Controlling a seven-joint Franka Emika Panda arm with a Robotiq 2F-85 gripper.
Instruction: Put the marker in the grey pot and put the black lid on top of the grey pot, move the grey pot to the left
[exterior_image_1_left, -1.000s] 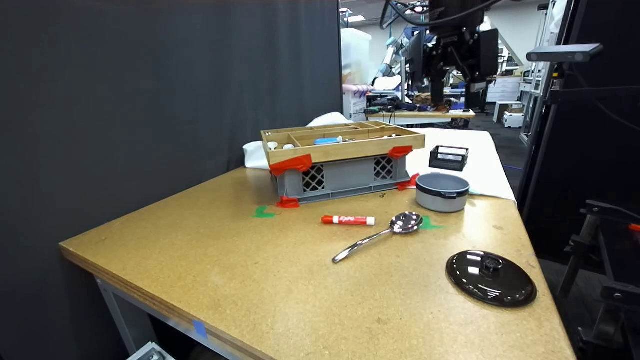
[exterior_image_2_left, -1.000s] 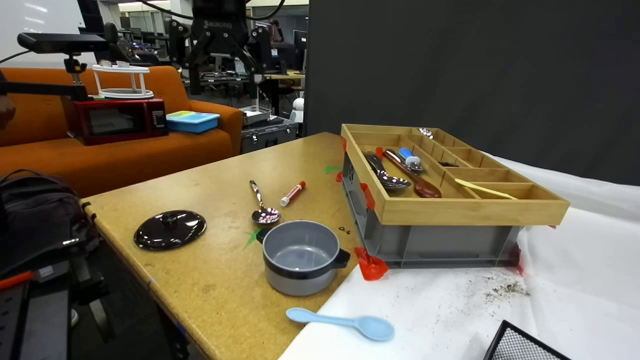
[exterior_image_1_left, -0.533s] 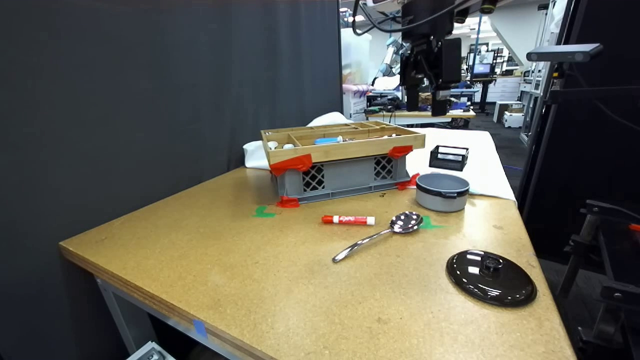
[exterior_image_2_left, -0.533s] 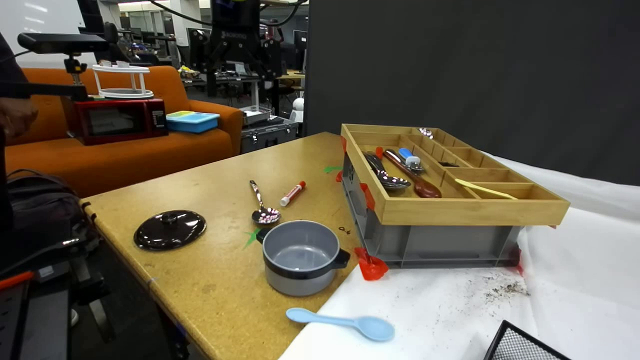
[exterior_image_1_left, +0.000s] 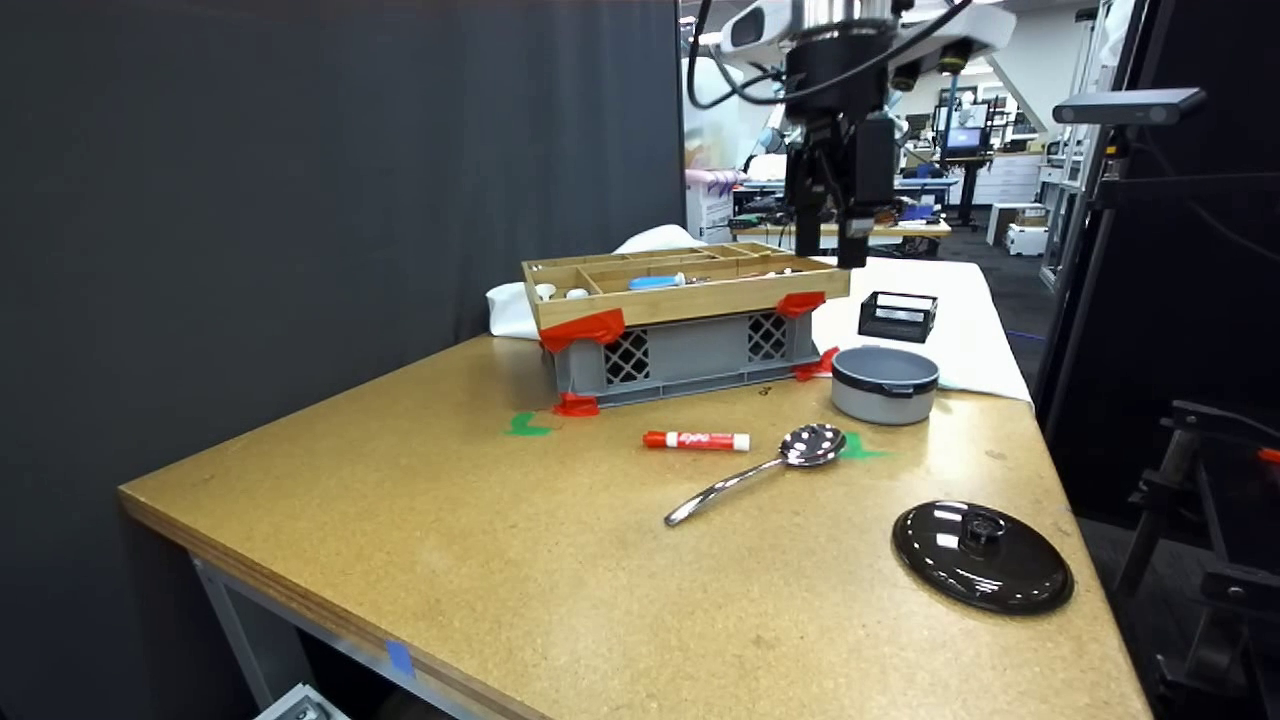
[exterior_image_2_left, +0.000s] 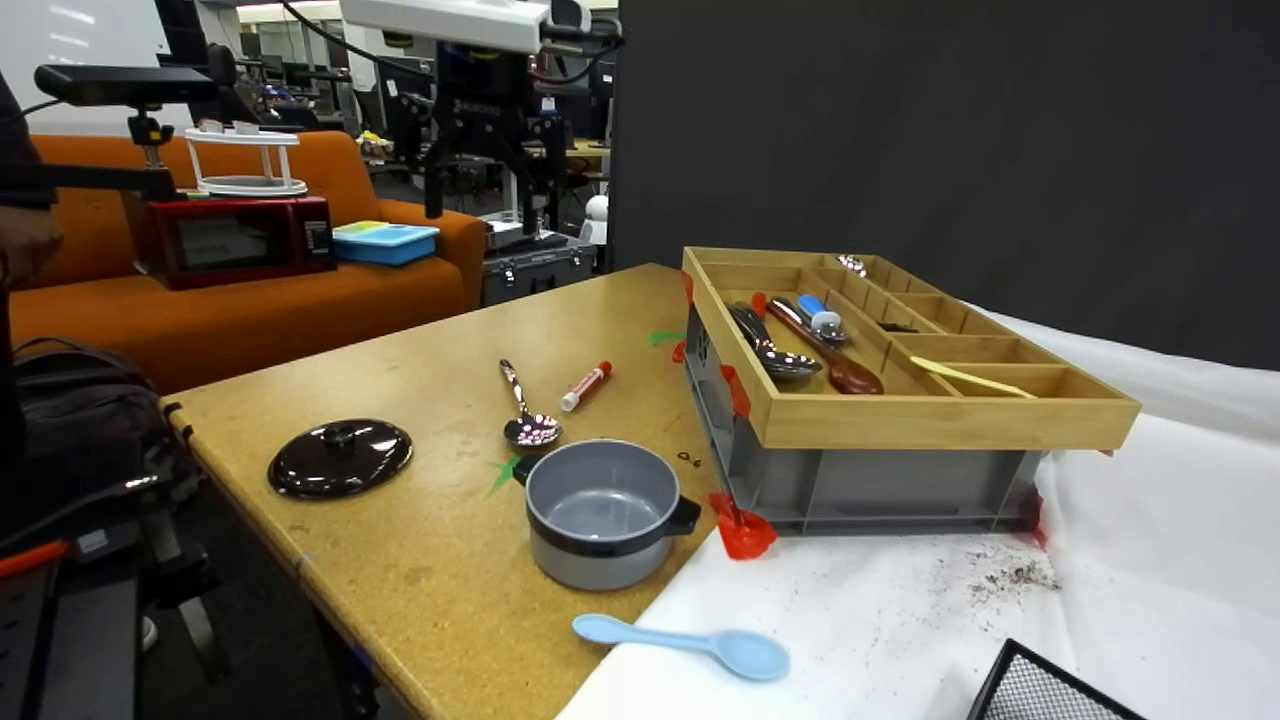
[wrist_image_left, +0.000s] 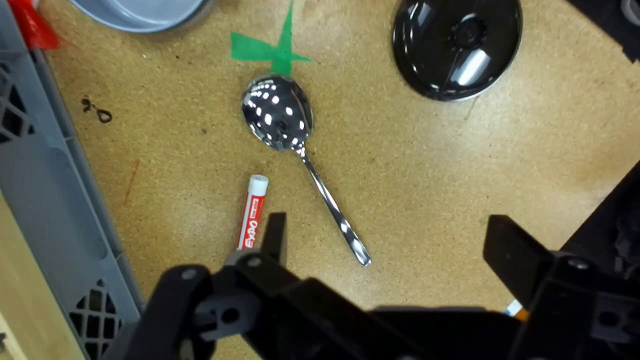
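Black below white links (exterior_image_2_left: 450, 20), hangs high above the counter (exterior_image_1_left: 560, 590), with a downward-pointing tool (exterior_image_2_left: 482, 208) and fingers (wrist_image_left: 274, 237) parted wide. Looks down, in the wrist view, on the marker (wrist_image_left: 252, 215), lying on that surface beside a shiny spoon (wrist_image_left: 277, 112) and partly hidden by the tool. Takes in, along the top edge, part of the grey pot (wrist_image_left: 147, 14) and, well apart from it, the black lid (wrist_image_left: 445, 50).
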